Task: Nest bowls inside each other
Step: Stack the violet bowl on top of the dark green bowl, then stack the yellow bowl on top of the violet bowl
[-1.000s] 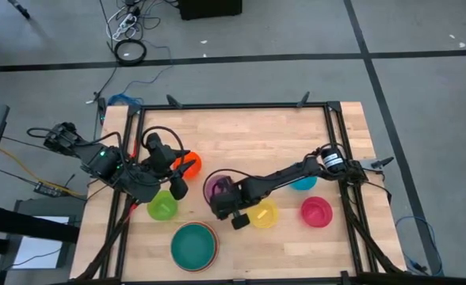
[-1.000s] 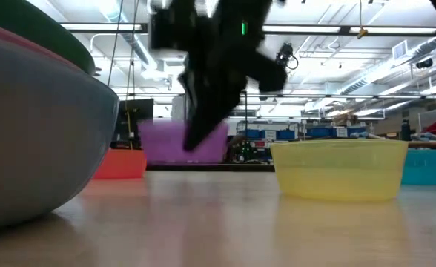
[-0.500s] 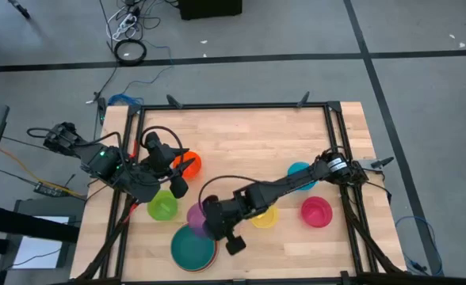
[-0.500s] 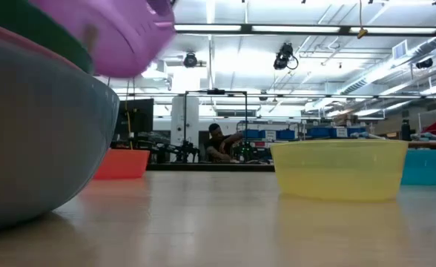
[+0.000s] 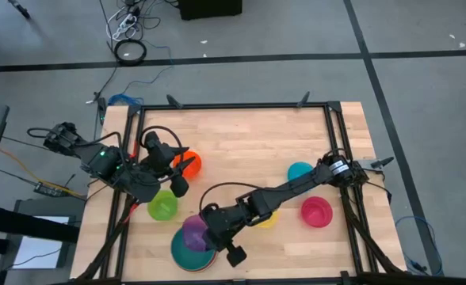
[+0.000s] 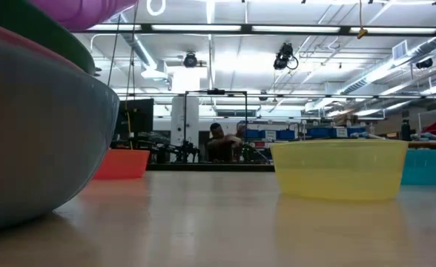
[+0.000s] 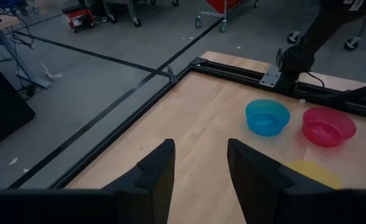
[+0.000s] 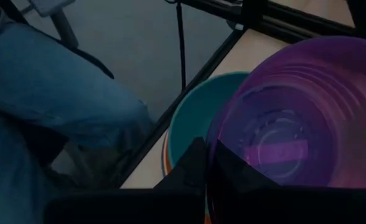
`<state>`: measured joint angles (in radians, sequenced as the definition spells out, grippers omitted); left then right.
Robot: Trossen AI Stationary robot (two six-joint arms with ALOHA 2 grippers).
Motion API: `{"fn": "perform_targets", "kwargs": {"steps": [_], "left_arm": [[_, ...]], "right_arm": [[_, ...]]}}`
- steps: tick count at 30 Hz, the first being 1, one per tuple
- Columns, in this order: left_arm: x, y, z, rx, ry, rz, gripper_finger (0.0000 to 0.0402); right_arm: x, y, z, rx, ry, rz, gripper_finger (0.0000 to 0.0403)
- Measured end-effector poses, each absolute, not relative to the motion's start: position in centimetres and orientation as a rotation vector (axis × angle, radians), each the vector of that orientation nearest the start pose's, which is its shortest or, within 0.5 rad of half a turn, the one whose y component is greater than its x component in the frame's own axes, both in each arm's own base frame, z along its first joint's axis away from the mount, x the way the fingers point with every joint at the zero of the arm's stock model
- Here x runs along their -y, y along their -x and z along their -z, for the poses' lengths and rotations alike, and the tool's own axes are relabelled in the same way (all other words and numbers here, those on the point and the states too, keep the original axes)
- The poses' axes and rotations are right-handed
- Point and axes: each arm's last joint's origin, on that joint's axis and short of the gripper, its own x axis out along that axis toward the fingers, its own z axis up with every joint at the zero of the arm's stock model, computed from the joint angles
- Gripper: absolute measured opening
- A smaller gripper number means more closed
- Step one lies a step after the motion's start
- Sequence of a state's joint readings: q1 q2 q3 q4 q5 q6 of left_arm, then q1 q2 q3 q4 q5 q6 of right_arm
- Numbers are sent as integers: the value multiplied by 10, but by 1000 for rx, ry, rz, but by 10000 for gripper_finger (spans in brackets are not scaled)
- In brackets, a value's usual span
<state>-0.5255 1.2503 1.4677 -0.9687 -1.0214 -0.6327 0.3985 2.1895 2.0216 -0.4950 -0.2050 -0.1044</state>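
My right gripper (image 5: 210, 230) is shut on a purple bowl (image 5: 195, 232), which hangs over a stack of bowls with a teal one (image 5: 187, 253) on top, at the near edge. The low view shows the stack's grey-blue outer bowl (image 6: 40, 148) at left and the purple bowl (image 6: 77, 9) above it. A green bowl (image 5: 162, 206), an orange bowl (image 5: 189, 164), a yellow bowl (image 5: 266, 218), a magenta bowl (image 5: 316, 211) and a cyan bowl (image 5: 299, 171) stand singly on their bases on the table. My left gripper (image 7: 198, 171) waits open at the left, between the orange and green bowls. My right gripper pinches the purple bowl's rim (image 8: 215, 148), one finger (image 8: 194, 167) outside the wall and the other inside, showing through the clear plastic. The fingers slant down from the table's right side. The bowl is lifted clear, its mouth up, above the teal bowl (image 8: 198, 118).
A black frame (image 5: 233, 105) runs along the table's far, left and right edges. A person's leg in jeans (image 8: 46, 93) shows just past the near edge beside the stack. Bare wood (image 5: 249, 138) lies across the far half.
My right gripper has swung from the table's middle toward the near left, rising and tipping less steeply, still shut. The purple bowl went with it: lifted off the table and carried over the teal stack. In the low view it left the middle and now shows only at the upper left.
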Motion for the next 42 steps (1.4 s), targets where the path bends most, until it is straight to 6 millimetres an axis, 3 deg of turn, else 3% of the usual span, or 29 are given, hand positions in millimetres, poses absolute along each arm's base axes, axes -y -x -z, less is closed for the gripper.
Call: {"fn": "perform_targets", "kwargs": {"steps": [10, 27, 38, 42], "left_arm": [[91, -206, -409, -365, 76, -610, 157], [91, -206, -409, -365, 76, -610, 157], [91, -206, -409, -366, 76, -609, 157], [91, -206, -409, -369, 77, -605, 157]], "right_arm": [[-201, -460, -277, -611, 165, -618, 18], [-200, -461, -275, -617, 152, -620, 83], [-194, -464, -276, -612, 148, -607, 90], [-186, -464, -272, -662, 179, -493, 91]]}}
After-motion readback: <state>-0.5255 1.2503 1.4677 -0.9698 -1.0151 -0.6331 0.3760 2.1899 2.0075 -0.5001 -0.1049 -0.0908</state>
